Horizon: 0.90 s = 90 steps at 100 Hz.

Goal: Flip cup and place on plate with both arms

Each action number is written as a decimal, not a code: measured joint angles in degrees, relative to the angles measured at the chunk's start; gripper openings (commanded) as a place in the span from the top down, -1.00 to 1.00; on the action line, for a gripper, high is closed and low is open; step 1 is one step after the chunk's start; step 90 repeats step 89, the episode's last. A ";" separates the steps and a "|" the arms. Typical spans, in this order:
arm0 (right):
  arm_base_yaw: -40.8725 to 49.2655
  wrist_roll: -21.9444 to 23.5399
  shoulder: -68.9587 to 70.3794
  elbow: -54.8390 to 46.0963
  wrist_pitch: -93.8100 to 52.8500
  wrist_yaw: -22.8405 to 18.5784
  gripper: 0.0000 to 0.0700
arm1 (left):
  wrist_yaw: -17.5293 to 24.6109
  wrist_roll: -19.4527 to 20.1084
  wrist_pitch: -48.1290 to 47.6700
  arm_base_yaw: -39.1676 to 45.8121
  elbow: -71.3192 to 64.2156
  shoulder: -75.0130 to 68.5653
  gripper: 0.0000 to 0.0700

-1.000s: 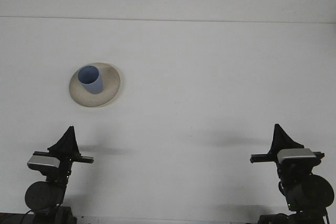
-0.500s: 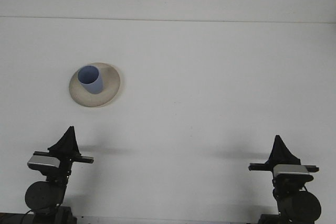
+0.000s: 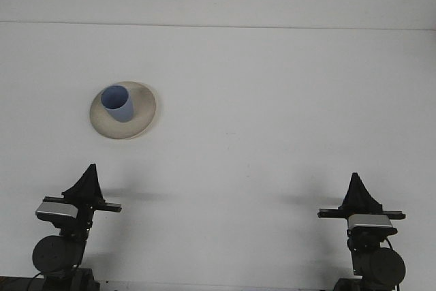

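A blue cup point(image 3: 118, 103) stands upright, mouth up, on a beige plate point(image 3: 143, 110) on the white surface point(image 3: 272, 114). Well apart from the plate, at the near edge, the left gripper point(image 3: 89, 174) and right gripper point(image 3: 355, 182) each come to a narrow point, holding nothing.

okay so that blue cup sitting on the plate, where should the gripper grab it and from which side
Grip the blue cup across its side wall, just below the rim, probably coming from the near side with the left gripper, which sits closest. The cup stands on the beige plate toward its far left part, and its smooth, handle-free wall stands clear above the low plate, so a sideways pinch looks workable.
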 measured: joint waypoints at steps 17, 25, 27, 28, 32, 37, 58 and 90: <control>0.13 0.02 0.00 -0.81 0.90 -0.02 1.00 | 0.00 0.00 0.02 0.00 0.00 0.00 0.97; 0.13 0.00 0.00 -0.81 1.09 -0.02 1.00 | 0.00 0.00 0.00 0.00 0.00 0.00 0.97; 0.13 0.00 0.00 -0.81 1.09 0.00 1.00 | 0.00 0.00 0.00 0.00 0.00 0.00 0.97; 0.13 0.02 0.00 -0.81 1.09 -0.02 1.00 | 0.00 0.00 0.00 0.00 0.00 0.00 0.97; 0.13 0.02 0.00 -0.81 1.09 -0.02 1.00 | 0.00 0.00 0.00 0.00 0.00 0.00 0.97; 0.13 0.02 0.00 -0.81 1.09 -0.02 1.00 | 0.00 0.00 0.00 0.00 0.00 0.00 0.97; 0.13 0.02 0.00 -0.81 1.09 -0.02 1.00 | 0.00 0.00 0.00 0.00 0.00 0.00 0.97; 0.13 0.02 0.00 -0.81 1.09 -0.02 1.00 | 0.00 0.00 0.00 0.00 0.00 0.00 0.97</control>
